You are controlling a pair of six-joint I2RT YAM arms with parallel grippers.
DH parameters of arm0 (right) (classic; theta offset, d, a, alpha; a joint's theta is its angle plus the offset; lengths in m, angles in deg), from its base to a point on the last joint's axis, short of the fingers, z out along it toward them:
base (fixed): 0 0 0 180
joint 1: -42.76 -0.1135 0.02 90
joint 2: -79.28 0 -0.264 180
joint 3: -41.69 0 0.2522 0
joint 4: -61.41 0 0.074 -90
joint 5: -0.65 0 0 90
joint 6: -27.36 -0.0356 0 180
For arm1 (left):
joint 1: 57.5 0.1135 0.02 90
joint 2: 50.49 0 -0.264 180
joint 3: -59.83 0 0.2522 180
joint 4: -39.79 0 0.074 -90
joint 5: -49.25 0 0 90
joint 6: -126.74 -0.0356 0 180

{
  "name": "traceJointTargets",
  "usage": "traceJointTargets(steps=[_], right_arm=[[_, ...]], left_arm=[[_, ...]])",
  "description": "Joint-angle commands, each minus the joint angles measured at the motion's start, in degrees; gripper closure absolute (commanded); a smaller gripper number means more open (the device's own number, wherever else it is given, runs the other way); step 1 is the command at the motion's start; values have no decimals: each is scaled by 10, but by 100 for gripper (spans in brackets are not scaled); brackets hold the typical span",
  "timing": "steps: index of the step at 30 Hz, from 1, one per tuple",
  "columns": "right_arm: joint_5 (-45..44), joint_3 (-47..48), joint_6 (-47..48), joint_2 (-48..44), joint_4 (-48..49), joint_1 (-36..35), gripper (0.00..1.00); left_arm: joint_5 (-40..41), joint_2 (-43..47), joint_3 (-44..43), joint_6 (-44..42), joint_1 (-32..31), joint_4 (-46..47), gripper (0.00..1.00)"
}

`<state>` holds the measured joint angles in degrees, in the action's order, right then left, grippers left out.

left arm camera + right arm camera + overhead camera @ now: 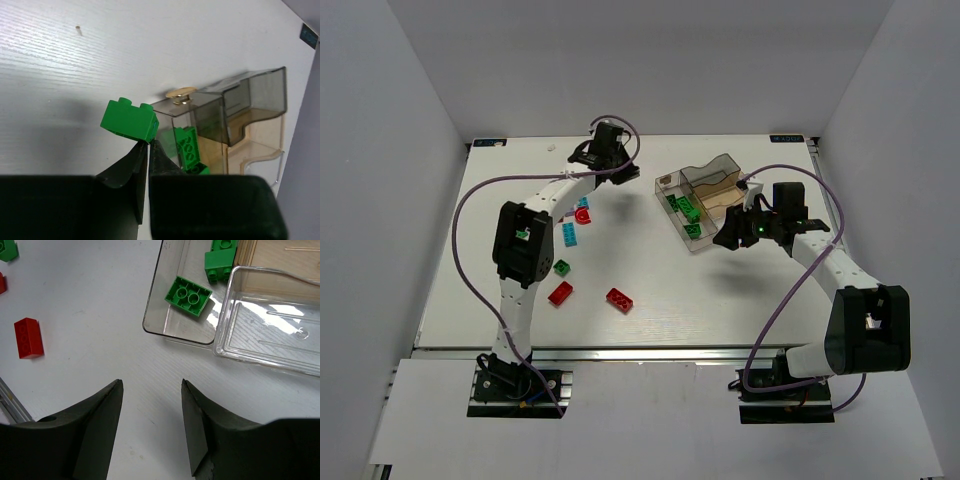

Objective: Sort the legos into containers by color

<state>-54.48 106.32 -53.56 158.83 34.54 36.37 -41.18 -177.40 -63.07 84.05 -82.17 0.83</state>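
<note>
white table strewn with legos, plain white walls around.

The lego at my black left jaws is bright green, as are the legos in the clear, brownish-tinted tray, while red legos and cyan legos dot the plain white table at lower left.

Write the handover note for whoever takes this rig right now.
Left jaws: shut on a green brick, held in the air left of the tray.
Right jaws: open, empty, beside the tray.
Done: several green bricks in its long section.
Left: drop the held one there; red bricks, blue bricks and two loose green bricks lie on the table.
</note>
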Motion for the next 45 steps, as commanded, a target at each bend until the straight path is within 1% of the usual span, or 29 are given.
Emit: traceJointTargets(steps=[1,6,10,14,18,19,21,25,28,30,33,34,35,36,37,38,40,41,43,44,45], right_arm=[[10,17,1,-6,8,1,44],[10,20,1,-6,7,1,44],[9,21,1,-8,4,0,44],[6,22,1,-11,4,-1,44],[4,22,1,-14,2,0,44],[4,21,2,-15,3,2,44],[4,21,2,-17,3,3,44],[5,21,2,-17,3,0,44],[8,24,6,-16,4,0,44],[10,26,8,-16,0,1,43],[23,30,25,-16,-3,-1,43],[44,35,46,-13,-9,-3,42],[61,38,62,-12,-12,-2,42],[82,42,81,-9,-15,-4,42],[134,49,101,-5,-30,-5,42],[162,65,152,6,-42,-7,42],[207,87,205,20,-68,-13,42],[248,98,260,36,-98,-23,42],[266,128,298,48,-121,-37,42],[266,139,307,61,-129,-53,42],[260,156,313,68,-131,-62,42]], left_arm=[[-18,63,16,-43,-11,4,93],[-58,76,24,-55,-21,24,94],[-105,62,9,-54,-41,37,94],[-120,38,-10,-47,-60,39,94],[-128,19,-24,-37,-65,41,94],[-128,17,-23,-36,-71,43,93],[-128,12,-21,-30,-72,41,87],[-128,4,-20,-20,-72,39,54],[-128,-5,-33,-17,-72,38,43],[-128,-11,-47,-17,-72,35,41],[-130,-13,-71,-19,-72,27,41],[-127,-3,-75,-20,-72,24,43],[-125,8,-71,-23,-72,24,51],[-120,20,-63,-24,-65,25,56],[-113,36,-30,-26,-65,27,63],[-104,78,-9,-30,-59,29,75],[-76,126,39,-41,-54,22,82],[-50,177,89,-55,-48,9,84],[-28,226,142,-63,-43,-8,84],[-6,251,168,-66,-43,-28,82],[17,301,224,-67,-37,-39,70]])
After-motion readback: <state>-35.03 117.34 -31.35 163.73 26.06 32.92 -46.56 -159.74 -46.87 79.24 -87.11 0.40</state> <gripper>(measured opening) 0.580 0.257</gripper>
